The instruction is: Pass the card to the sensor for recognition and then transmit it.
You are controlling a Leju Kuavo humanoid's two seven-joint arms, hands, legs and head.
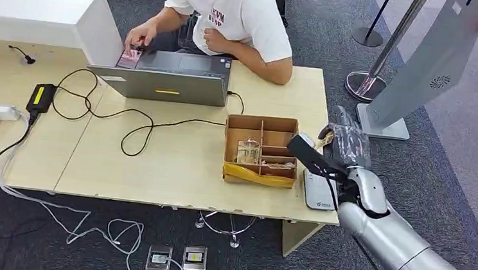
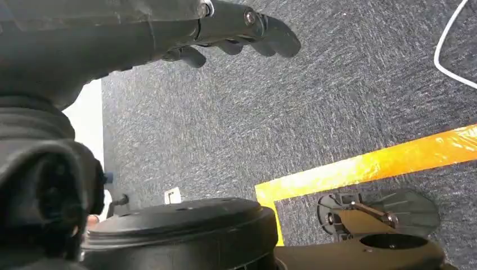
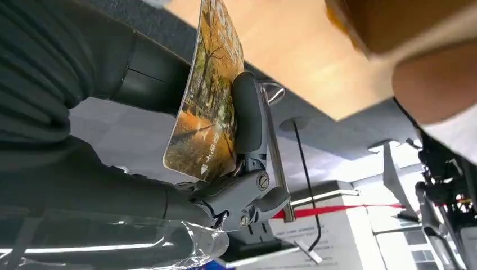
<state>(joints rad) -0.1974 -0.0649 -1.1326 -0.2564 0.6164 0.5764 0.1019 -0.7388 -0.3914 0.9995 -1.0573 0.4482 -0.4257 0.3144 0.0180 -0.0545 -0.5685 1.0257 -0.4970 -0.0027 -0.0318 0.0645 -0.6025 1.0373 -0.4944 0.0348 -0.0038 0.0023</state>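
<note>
1. Between the right hand's [image 3: 185, 169] thumb and fingers [image 3: 247, 112], the card [image 3: 205, 107] is pinched, held above the table's [image 1: 157, 161] right edge.
2. Just beside it on that edge lies the white sensor [image 1: 317, 191], next to the cardboard box [image 1: 261, 148].
3. Over grey carpet, the left hand [image 2: 225, 28] hangs with fingers loosely apart, holding nothing.

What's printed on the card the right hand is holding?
An autumn scene of orange-yellow trees on the card, pinched in the right hand. Clearest in the right wrist view.

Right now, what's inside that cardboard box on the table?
The cardboard box has dividers; one compartment holds a small clear item, another a few flat pieces. The right hand, holding a card, hides its right edge.
</note>
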